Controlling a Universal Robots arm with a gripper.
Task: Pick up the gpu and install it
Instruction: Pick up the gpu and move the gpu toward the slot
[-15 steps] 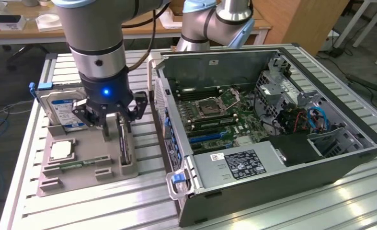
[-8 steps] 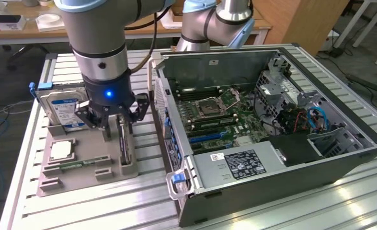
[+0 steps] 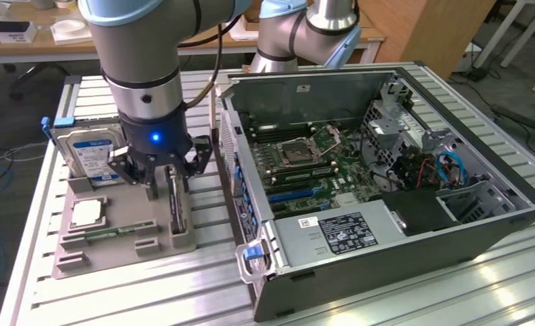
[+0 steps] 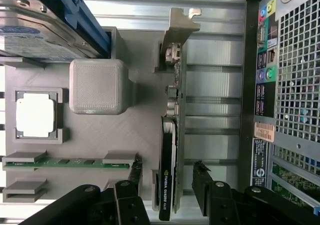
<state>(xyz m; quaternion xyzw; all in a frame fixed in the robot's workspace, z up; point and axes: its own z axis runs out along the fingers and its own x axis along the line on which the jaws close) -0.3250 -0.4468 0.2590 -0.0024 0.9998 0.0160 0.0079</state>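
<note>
Slatted alu worktop [image 3: 158, 292]. Directly on it: grey parts tray [image 3: 104, 255] twd exterior view's left, and open PC case [image 3: 412, 272] on its side twd exterior view's right. Just beside each other, strip of bare slats btwn.

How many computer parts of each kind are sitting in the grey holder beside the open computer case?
gpu: 1
hard drive: 1
processor chip: 1
memory stick: 1
Total: 4
</note>
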